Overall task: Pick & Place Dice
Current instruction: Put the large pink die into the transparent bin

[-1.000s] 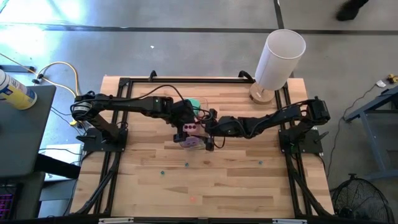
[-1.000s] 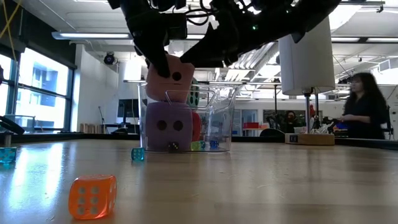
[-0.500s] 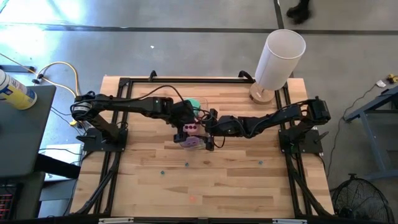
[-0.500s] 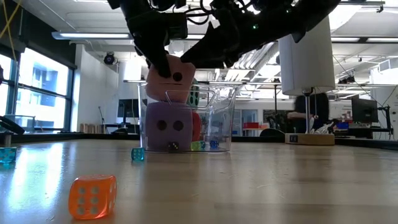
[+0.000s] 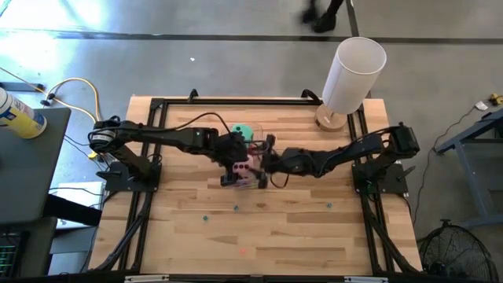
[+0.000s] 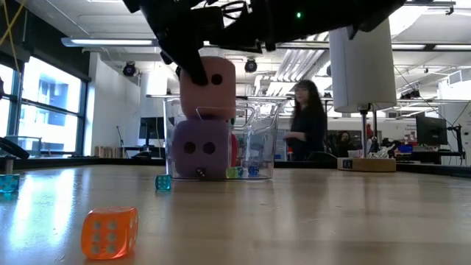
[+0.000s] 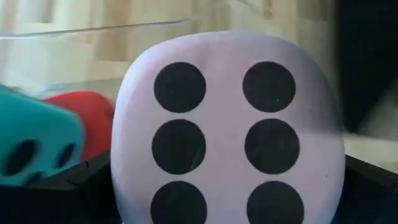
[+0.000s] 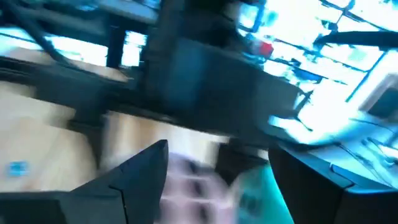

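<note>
So the left pincer (image 6: 193, 68) is clamped on the big pink foam cube with dark pips (image 6: 208, 85), holding it right above the purple foam cube (image 6: 200, 149) that sits inside the clear plastic tub (image 6: 257, 140) on the wooden surface (image 6: 309, 221). Looks squishy and light, so I'd guess a side-to-side squeeze on flat faces is the way to go, nothing fragile here. It's a cube, so no real long axis; the wrist camera faces its six-pip side, and it sits roughly square. Red cube (image 7: 84, 121) and teal-green one (image 7: 34, 146) are just beyond the held one. Right pincer (image 5: 267, 161) hovers right beside, fingers spread apart and empty, from what the blurry wrist shot shows.
</note>
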`<action>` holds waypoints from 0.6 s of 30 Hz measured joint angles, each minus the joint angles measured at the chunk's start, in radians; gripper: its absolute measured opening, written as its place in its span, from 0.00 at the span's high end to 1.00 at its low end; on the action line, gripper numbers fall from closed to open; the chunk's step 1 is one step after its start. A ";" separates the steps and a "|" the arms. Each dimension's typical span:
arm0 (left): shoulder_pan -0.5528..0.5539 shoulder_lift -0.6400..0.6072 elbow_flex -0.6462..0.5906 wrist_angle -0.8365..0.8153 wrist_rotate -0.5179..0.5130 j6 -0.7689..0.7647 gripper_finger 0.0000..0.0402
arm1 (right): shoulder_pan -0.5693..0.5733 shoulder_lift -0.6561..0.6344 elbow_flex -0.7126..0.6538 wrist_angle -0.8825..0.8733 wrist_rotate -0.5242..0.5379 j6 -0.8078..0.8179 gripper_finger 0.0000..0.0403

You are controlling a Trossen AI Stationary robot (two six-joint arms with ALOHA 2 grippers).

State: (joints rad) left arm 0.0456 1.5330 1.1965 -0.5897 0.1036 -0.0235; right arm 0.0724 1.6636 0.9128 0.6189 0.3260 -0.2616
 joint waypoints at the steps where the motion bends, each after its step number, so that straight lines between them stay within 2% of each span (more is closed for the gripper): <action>1: 0.000 0.000 0.000 -0.003 0.015 0.000 0.04 | -0.006 -0.001 0.000 0.000 0.011 0.000 0.33; 4: 0.000 0.001 0.000 -0.008 0.048 0.000 0.04 | -0.022 0.006 -0.002 -0.020 0.030 0.023 0.33; 9: 0.001 0.002 -0.002 -0.016 0.037 -0.001 0.04 | -0.051 0.034 0.000 -0.029 -0.014 0.079 0.33; 11: 0.001 0.002 -0.003 -0.015 0.005 -0.001 0.04 | -0.050 0.036 0.000 -0.025 -0.002 0.067 0.33; 15: 0.002 0.002 -0.003 -0.015 -0.135 0.002 0.04 | -0.044 0.036 0.000 -0.007 -0.002 0.068 0.33; 18: 0.003 0.002 -0.003 -0.013 -0.163 0.019 0.04 | -0.036 0.036 0.000 0.003 0.001 0.065 0.33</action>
State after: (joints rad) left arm 0.0486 1.5349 1.1938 -0.6029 -0.0595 -0.0041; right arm 0.0364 1.7000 0.9127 0.6216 0.3271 -0.1963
